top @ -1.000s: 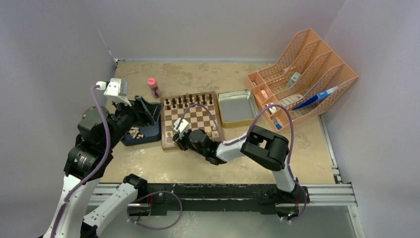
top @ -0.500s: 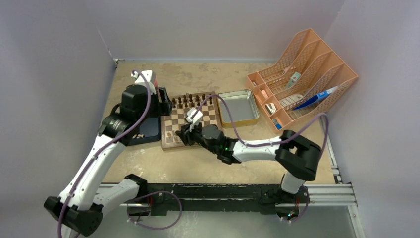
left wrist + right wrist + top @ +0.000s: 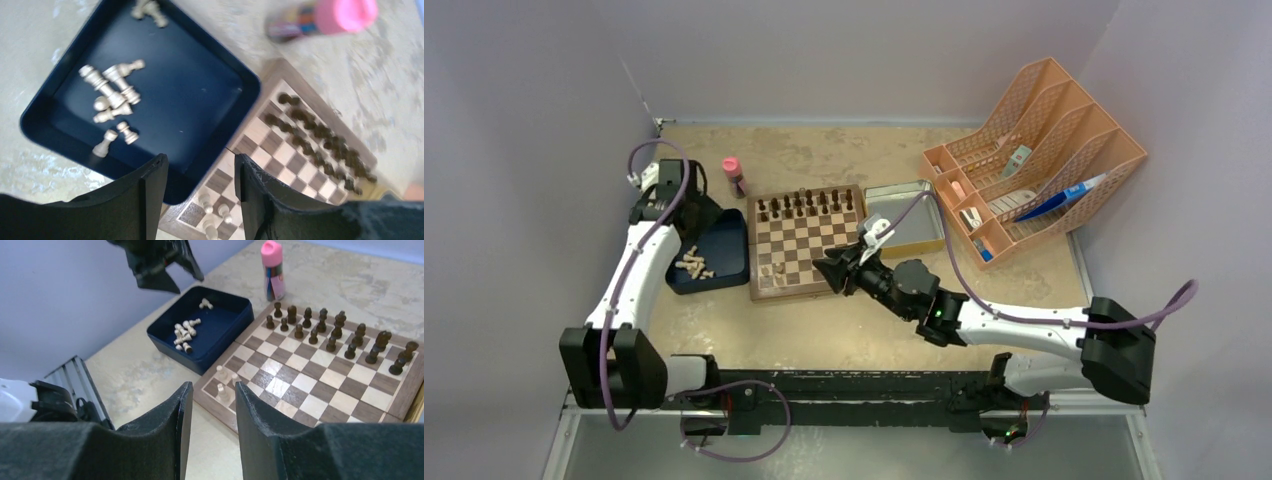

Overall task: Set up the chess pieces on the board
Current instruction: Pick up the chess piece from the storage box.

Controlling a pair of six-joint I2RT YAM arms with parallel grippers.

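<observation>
The board lies mid-table, with dark chess pieces filling its two far rows. Three pale pieces stand at its near-left corner. More pale pieces lie loose in the dark blue tray to its left. My left gripper hovers over the tray's far-left side, open and empty; its wrist view shows the tray pieces and board beyond the gripper. My right gripper sits high over the board's near edge, jaws open with nothing between. Its gripper points toward the three pale pieces.
A pink-capped bottle stands behind the tray. A rectangular metal tin lies right of the board, and an orange file rack sits at the far right. Walls close in on the left and back.
My left arm swung from the board's far-left corner back over the tray. My right arm stretched out and its gripper slid right along the board's near edge, away from the near-left corner.
</observation>
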